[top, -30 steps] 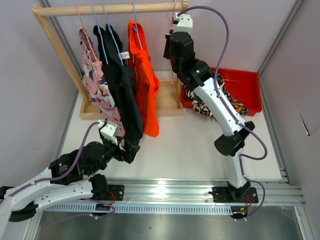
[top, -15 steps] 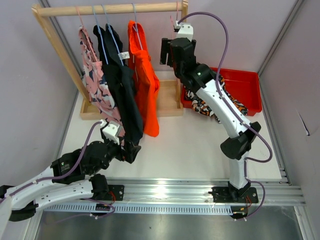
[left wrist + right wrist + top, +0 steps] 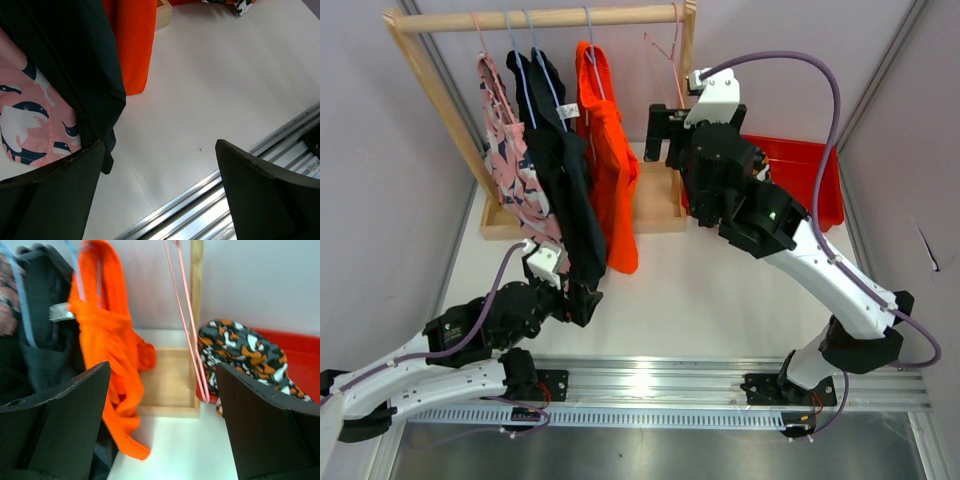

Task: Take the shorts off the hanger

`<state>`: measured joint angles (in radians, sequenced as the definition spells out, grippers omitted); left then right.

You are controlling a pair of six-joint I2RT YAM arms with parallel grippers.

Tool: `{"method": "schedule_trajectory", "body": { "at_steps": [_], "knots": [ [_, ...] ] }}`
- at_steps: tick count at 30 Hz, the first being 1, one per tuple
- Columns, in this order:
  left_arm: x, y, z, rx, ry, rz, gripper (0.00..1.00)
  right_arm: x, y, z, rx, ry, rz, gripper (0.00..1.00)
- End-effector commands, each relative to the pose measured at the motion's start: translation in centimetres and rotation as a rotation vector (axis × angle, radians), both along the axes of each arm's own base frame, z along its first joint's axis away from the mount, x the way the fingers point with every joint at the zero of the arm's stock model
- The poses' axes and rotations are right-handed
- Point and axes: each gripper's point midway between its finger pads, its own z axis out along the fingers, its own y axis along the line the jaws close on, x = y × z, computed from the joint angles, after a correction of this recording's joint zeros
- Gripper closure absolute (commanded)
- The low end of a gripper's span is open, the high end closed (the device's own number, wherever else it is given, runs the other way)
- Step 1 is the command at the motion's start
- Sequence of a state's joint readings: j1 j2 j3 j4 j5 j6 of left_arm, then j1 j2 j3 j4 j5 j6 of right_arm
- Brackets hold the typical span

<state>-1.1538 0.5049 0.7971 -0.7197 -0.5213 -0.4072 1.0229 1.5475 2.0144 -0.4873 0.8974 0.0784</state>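
Observation:
Three shorts hang on hangers from the wooden rail: pink bird-print, dark navy and orange. An empty pink hanger hangs at the rail's right end, seen close up in the right wrist view. My right gripper is open, a little in front of that hanger and touching nothing. My left gripper is open well above the table, beside the hem of the dark navy shorts; nothing lies between its fingers.
A red bin at the back right holds orange, black and white patterned shorts. The rack's wooden base tray and right post stand just ahead of my right gripper. An aluminium rail runs along the near edge.
My right gripper, shut up at the pink hanger's hook a second ago, has opened, let go and drawn back and away from the rail. The left arm has barely moved.

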Motion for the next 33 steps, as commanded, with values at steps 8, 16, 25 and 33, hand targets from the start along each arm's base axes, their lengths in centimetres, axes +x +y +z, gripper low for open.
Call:
{"method": "schedule_trajectory", "body": {
  "at_steps": [8, 16, 25, 33],
  "knots": [
    [0.2, 0.2, 0.7, -0.022, -0.029, 0.004, 0.01, 4.3, 9.2, 2.3, -0.097, -0.107, 0.071, 0.12],
    [0.0, 0.1, 0.9, -0.033, -0.032, -0.01, 0.01, 8.4, 11.4, 2.7, 0.003, -0.18, 0.135, 0.17],
    [-0.1, 0.1, 1.0, -0.043, -0.036, -0.018, 0.01, 11.6, 12.8, 3.3, 0.118, -0.254, 0.233, 0.18],
    [-0.2, 0.1, 1.1, -0.049, -0.038, -0.019, 0.01, 14.8, 13.7, 2.2, 0.224, -0.255, 0.33, 0.21]
  ]
}}
